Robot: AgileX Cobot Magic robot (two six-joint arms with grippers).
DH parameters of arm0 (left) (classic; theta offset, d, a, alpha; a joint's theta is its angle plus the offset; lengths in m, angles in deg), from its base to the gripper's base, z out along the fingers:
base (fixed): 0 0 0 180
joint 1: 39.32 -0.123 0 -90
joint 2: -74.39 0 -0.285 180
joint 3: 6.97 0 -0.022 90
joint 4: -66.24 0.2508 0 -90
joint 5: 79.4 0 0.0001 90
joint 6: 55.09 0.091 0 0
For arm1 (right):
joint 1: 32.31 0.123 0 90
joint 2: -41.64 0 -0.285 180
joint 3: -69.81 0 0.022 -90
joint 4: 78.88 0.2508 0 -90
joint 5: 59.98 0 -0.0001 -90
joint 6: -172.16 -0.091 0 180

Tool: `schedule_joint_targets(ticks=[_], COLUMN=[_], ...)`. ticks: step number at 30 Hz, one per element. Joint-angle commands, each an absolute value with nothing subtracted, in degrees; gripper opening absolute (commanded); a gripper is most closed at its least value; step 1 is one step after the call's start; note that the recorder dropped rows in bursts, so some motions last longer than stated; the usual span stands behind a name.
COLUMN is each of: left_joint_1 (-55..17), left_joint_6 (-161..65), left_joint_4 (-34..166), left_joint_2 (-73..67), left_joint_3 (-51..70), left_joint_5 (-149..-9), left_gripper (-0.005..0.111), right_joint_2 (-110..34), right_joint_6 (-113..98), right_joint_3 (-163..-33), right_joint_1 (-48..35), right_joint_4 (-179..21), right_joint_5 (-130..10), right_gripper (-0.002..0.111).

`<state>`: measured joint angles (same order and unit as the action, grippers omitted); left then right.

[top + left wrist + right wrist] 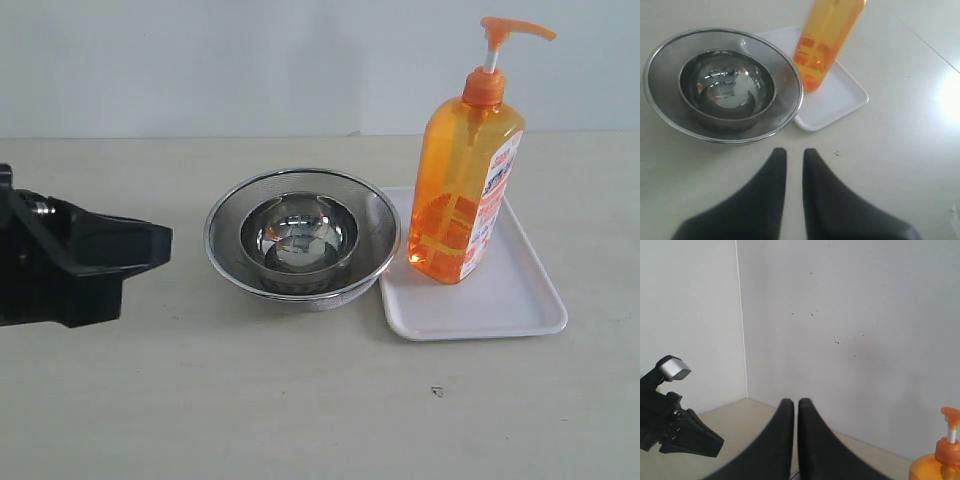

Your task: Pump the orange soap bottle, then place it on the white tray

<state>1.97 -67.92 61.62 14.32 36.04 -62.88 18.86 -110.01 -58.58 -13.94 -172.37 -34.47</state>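
The orange soap bottle (462, 190) is seen upright on the white tray (512, 300), so placement is judged done. The left end effector (794, 156) is still closing and the right end effector (792, 406) is closed; both are empty.

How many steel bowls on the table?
2. A wide mesh bowl sits beside the white tray; a smaller solid bowl is nested inside it. More could hide beneath it.

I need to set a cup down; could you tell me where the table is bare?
Bare table lies in front of the steel bowls and white tray, and between the left gripper and the bowls. Crowded where the bowls' rim meets the tray carrying the orange soap bottle.
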Motion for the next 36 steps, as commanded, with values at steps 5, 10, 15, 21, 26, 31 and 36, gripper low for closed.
schedule_joint_targets(ticks=[5,10,15,21,26,31,36], left_joint_1=[0.92,-5.0,-12.84,-21.4,-26.9,-30.54,-33.56], left_joint_6=[-67.53,-67.53,-67.85,-68.2,-68.43,-68.43,-68.43], left_joint_4=[64.66,62.6,62.6,60.88,60.88,60.88,61.14], left_joint_2=[19.98,27.17,36.31,49.9,59.37,65.51,66.61], left_joint_3=[36.29,36.29,36.41,42.01,52.01,60.82,65.06], left_joint_5=[-59.77,-58.83,-56.0,-60.33,-69.98,-78.48,-79.4], left_gripper=[0.006,0.006,0.006,0.006,0.005,0.005,0.005], right_joint_2=[19.28,19.28,19.28,19.28,19.28,19.28,19.28], right_joint_6=[-109.93,-109.93,-110.03,-109.93,-109.93,-109.93,-109.93], right_joint_3=[-58.3,-58.3,-58.3,-58.3,-58.3,-58.3,-58.3], right_joint_1=[-14.07,-14.07,-14.07,-14.07,-14.07,-14.07,-14.07], right_joint_4=[-172.13,-172.13,-172.13,-172.13,-172.13,-172.13,-172.13], right_joint_5=[-34.42,-34.58,-34.45,-34.59,-34.48,-34.48,-34.6], right_gripper=[0.001,0.001,0.001,0.001,0.001,0.001,0.001])
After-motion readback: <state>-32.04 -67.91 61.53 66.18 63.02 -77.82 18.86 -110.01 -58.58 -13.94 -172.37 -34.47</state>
